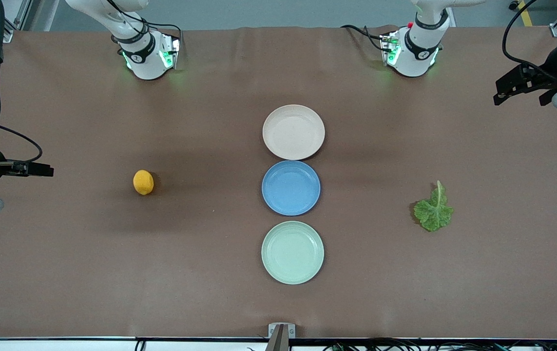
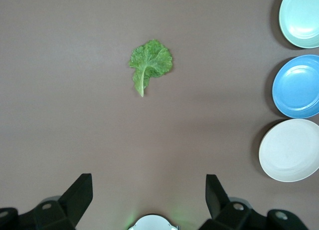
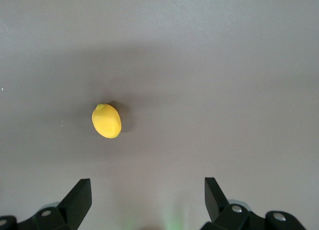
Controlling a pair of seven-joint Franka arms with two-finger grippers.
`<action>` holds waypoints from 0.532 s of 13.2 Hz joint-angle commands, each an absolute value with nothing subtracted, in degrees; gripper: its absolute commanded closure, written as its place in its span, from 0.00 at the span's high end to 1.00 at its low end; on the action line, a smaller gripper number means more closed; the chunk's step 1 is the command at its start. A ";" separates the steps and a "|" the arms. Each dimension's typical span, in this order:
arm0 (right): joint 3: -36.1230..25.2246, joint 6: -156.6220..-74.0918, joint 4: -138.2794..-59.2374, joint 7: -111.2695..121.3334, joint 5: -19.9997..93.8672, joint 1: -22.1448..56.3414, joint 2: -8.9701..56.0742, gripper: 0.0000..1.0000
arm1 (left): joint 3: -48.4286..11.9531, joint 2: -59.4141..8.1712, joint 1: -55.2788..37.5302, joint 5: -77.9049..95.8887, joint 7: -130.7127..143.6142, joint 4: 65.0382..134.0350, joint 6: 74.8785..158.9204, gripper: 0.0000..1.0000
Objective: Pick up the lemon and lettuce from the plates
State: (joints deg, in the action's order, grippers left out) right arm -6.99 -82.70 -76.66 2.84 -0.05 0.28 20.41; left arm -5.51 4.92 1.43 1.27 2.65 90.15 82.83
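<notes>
The lemon (image 1: 143,182) lies on the bare table toward the right arm's end, off any plate; it also shows in the right wrist view (image 3: 106,121). The lettuce (image 1: 433,209) lies on the bare table toward the left arm's end, and in the left wrist view (image 2: 149,63). The pink-beige plate (image 1: 293,132) and the mint green plate (image 1: 292,252) are both empty. My left gripper (image 1: 519,97) is open and empty, up over the table's left-arm end (image 2: 149,190). My right gripper (image 1: 39,170) is open and empty, over the right-arm end (image 3: 148,190).
An empty blue plate (image 1: 291,187) sits between the two other plates, in a line at the table's middle. All three also show in the left wrist view: mint (image 2: 301,18), blue (image 2: 298,86), pink-beige (image 2: 291,150). The arm bases stand along the table's back edge.
</notes>
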 commanded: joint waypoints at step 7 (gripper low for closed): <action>-6.15 -86.74 -83.92 5.89 1.05 0.44 11.79 1.00 | -5.71 5.80 1.76 0.53 3.16 90.53 83.32 1.00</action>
State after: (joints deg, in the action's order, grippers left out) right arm -6.37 -83.97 -77.35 4.64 0.94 0.62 17.09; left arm -5.51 4.95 1.58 1.27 2.65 90.14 83.29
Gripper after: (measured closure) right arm 0.000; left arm 0.000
